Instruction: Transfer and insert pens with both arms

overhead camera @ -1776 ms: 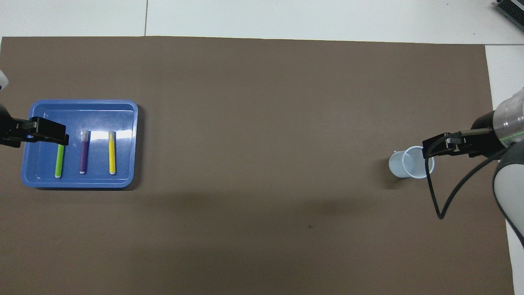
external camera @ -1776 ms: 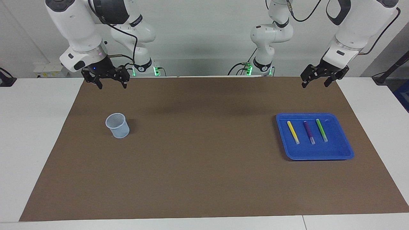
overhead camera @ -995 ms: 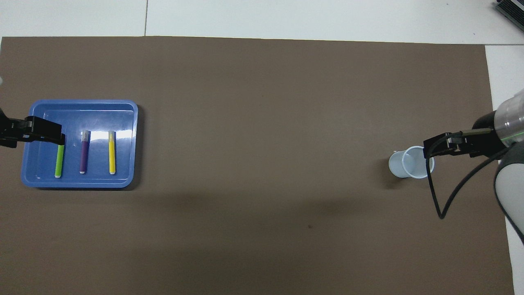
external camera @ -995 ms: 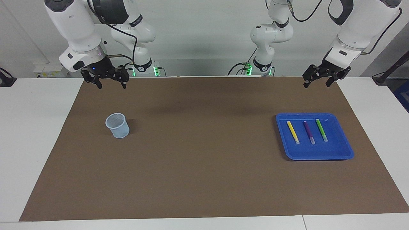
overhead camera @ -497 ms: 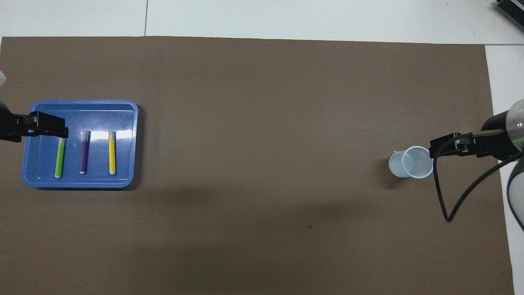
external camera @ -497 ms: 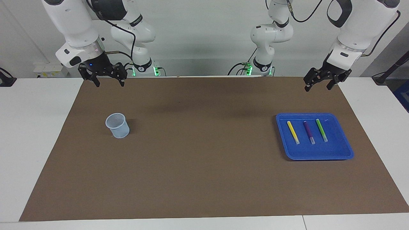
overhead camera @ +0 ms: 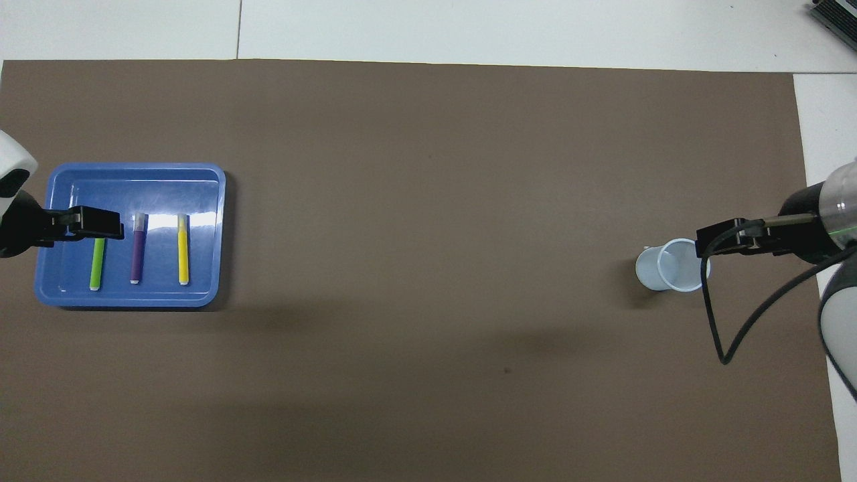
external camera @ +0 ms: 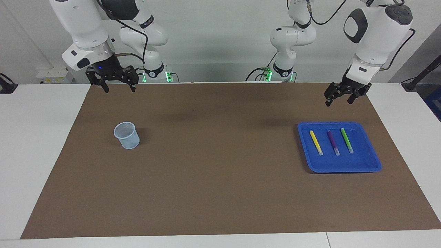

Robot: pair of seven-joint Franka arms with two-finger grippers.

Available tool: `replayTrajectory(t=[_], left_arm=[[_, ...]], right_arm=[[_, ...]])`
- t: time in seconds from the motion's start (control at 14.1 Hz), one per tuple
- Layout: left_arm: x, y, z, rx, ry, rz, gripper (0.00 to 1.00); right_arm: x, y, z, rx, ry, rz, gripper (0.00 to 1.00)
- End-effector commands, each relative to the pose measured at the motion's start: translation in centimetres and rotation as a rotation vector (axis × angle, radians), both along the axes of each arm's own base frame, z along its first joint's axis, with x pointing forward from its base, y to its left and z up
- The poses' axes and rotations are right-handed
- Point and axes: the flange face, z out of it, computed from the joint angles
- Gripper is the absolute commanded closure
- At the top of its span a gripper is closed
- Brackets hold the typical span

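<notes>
While the yellow pen (external camera: 316,142), purple pen (external camera: 333,142) and green pen (external camera: 347,140) lie side by side in the blue tray (external camera: 372,162), left gripper (external camera: 339,97) hangs above the mat (external camera: 220,193) near it, fingers spread, empty; right gripper (external camera: 118,88) likewise, near the cup (external camera: 127,135).

Robotics lab, indoor test rig. Two white jointed arms (external camera: 373,31) w/ black cables are seen mounted at one edge of a white worktop (external camera: 38,137); green status lights are lit at the bases. Worktop is covered by a plain brown mat (external camera: 220,172). Bare pale wall is noted past the arms. Props laid out sparsely: blue tray (external camera: 373,165), small cup (external camera: 128,136).
</notes>
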Motion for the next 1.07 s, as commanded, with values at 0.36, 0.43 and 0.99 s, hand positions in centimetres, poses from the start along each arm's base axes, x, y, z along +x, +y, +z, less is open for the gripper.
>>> replayTrajectory(t=[0.36, 0.43, 0.99], left_arm=[[2.1, 2.2, -8.5, -0.012, -0.020, 0.030, 0.00], [2.4, 2.4, -9.1, -0.012, -0.027, 0.032, 0.00], [4.9, 2.5, -16.5, -0.019, -0.046, 0.039, 0.00]], right_arm=[[-1.1, 1.0, -1.2, 0.095, 0.004, -0.025, 0.00], [-0.9, 1.0, -1.4, 0.096, -0.005, -0.028, 0.00], [-2.8, 3.0, -3.6, 0.138, -0.005, -0.097, 0.00]])
